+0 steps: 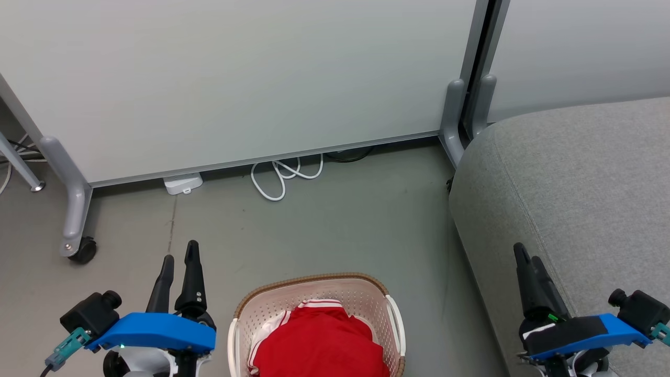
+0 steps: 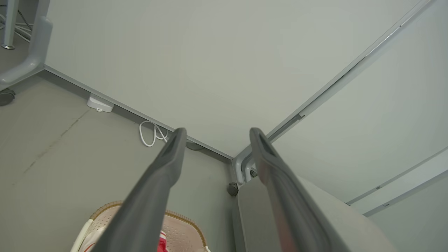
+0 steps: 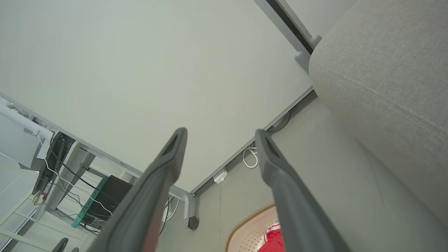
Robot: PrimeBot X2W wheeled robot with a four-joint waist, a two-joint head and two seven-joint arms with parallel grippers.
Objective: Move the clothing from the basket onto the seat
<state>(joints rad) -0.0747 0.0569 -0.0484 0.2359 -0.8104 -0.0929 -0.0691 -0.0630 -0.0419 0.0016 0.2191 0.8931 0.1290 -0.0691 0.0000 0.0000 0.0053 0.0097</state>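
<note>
The cream perforated basket (image 1: pixel 361 298) with a brown rim stands on the floor at the bottom centre of the head view. Red clothing (image 1: pixel 322 343) with white striped trim lies piled inside it. The grey seat (image 1: pixel 576 178) fills the right side. My left gripper (image 1: pixel 180 256) is open to the left of the basket, above the floor. My right gripper (image 1: pixel 526 256) is open in front of the seat's edge. The left wrist view catches the basket (image 2: pixel 182 227) and the seat (image 2: pixel 255 210) past the open gripper (image 2: pixel 217 131). The right wrist view has the basket (image 3: pixel 250 229), red clothing (image 3: pixel 271 241) and seat (image 3: pixel 385 70) beyond its open gripper (image 3: pixel 220 131).
A pale partition panel (image 1: pixel 235 78) on grey legs with a castor (image 1: pixel 84 250) stands behind the basket. A white cable loop (image 1: pixel 282 175) and a small white box (image 1: pixel 182 183) lie at its foot. Bare grey floor (image 1: pixel 340 220) lies between basket and panel.
</note>
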